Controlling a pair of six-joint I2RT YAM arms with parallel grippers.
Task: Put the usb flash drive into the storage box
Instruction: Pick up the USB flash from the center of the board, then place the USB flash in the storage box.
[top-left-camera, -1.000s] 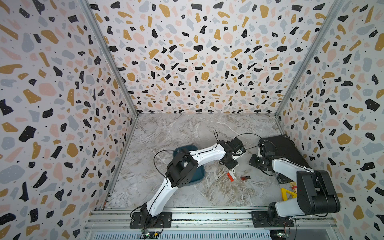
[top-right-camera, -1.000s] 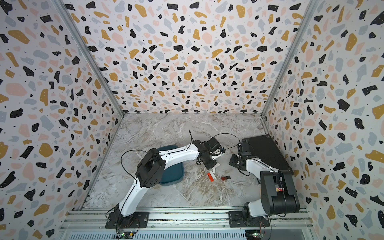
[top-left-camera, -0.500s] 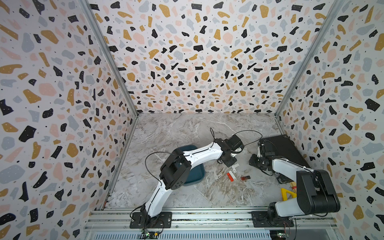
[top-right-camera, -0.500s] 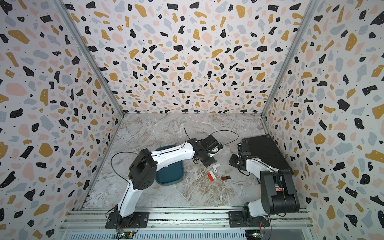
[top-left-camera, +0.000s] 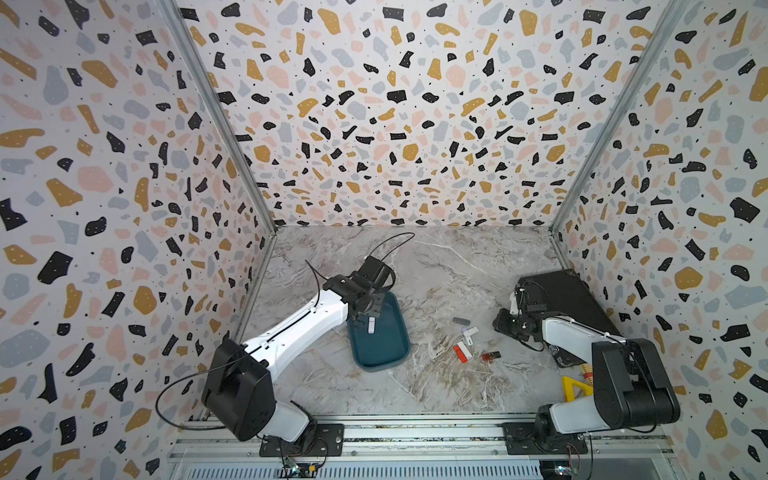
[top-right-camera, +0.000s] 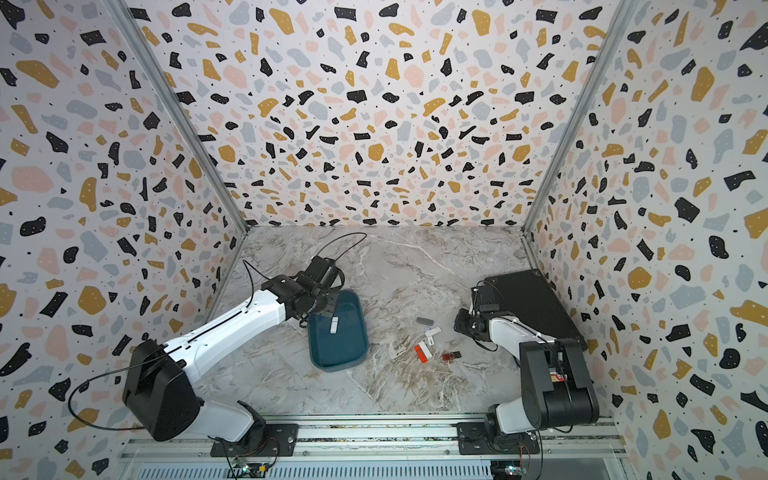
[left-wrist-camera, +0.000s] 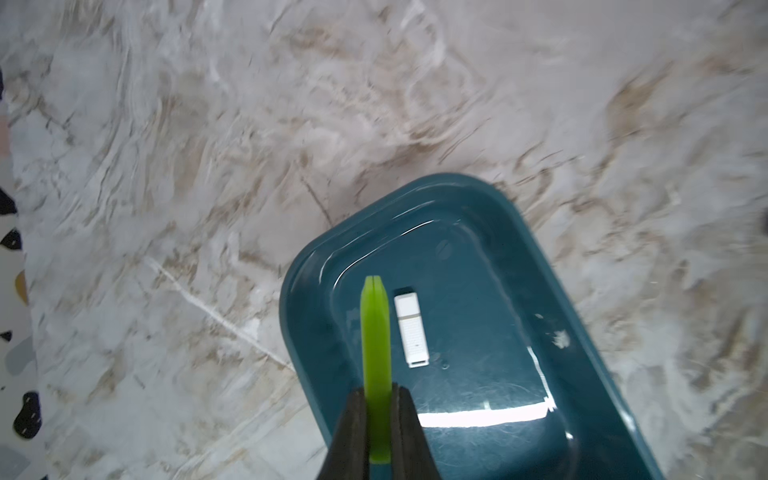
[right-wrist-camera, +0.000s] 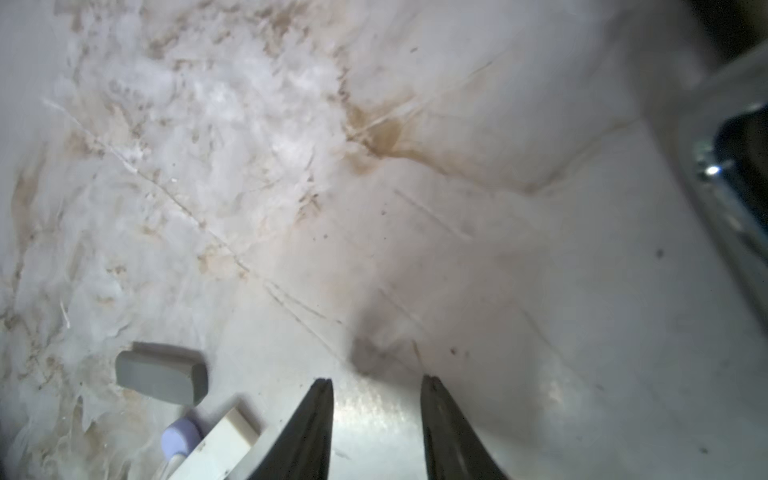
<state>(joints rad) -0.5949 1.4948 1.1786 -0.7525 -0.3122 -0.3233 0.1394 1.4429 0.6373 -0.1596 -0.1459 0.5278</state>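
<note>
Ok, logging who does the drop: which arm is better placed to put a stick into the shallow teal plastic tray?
Left. The left hand is shut on a slim lime-green stick above the teal plastic tray, while the right hand hangs open and empty near a loose grey stick.

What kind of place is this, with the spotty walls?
Probably a robot practice booth, not a home: two white robot arms bolted to a metal rail, speckled walls boxing in a marble-look table, and a white USB flash drive lying in a teal storage box.
</note>
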